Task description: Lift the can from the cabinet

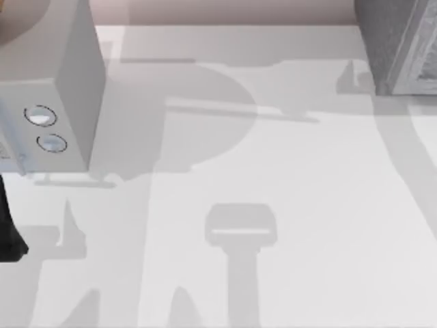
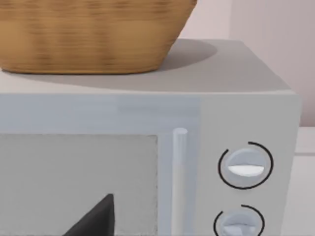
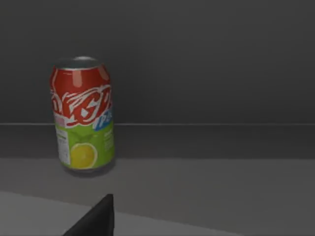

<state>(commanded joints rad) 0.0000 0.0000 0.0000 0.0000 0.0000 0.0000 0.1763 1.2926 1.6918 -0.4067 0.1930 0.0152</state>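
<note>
The can (image 3: 82, 114) stands upright on a dark grey shelf (image 3: 206, 182) inside the cabinet, close to the back wall. It is red on top and green below, with a lemon picture and a silver lid. A dark part of my right gripper (image 3: 96, 219) pokes in at the near edge of the right wrist view, short of the can and apart from it. The grey cabinet (image 1: 396, 41) sits at the table's far right corner in the top view. A dark part of my left gripper (image 2: 96, 219) hangs in front of the microwave door.
A pale grey microwave (image 1: 61, 89) with two round knobs (image 2: 245, 165) stands at the table's left, and a wicker basket (image 2: 88, 34) rests on top of it. A black piece of my left arm (image 1: 8, 225) shows at the left edge. Arm shadows fall across the white table (image 1: 307, 205).
</note>
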